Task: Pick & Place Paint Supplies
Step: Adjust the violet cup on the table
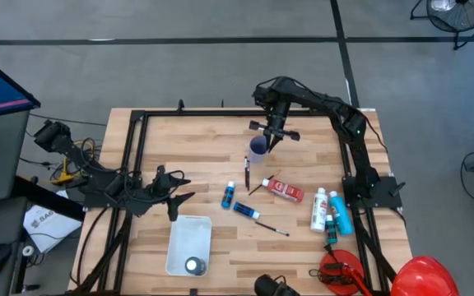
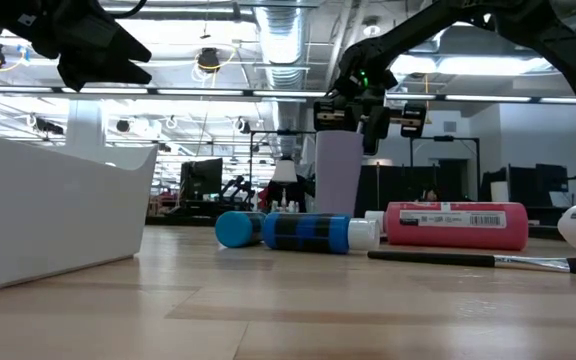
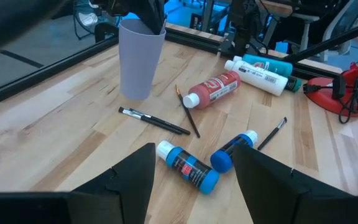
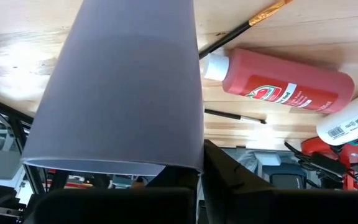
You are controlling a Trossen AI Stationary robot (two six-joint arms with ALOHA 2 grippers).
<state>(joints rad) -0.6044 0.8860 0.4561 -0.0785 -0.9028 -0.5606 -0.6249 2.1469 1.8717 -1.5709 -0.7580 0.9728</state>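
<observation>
Nearest in the low view, the white bin [image 1: 189, 243] sits on the wooden surface [image 1: 220, 131] with one small round thing inside; what it is cannot be told. Above and beside it hangs the left end effector [image 1: 174, 196], fingers spread apart, holding nothing. Just beyond lie two dark blue bottles [image 3: 188, 170] with white caps, side by side, one angled toward the other [image 3: 232, 151]. A thin dark brush [image 1: 271, 228] lies near them, and two more brushes [image 3: 153, 120] lie side by side, with another next to the red bottle [image 1: 285, 190], which lies flat, white cap on, label up. Farther right on the surface, a white bottle [image 1: 318, 210] and a teal bottle [image 1: 338, 214] lie touching, side by side. Farthest back, the right end effector [image 1: 273, 136] is pinched together on the rim of the lavender cup [image 2: 338, 171]. The cup stands upright; its dark inside can be seen from above.
</observation>
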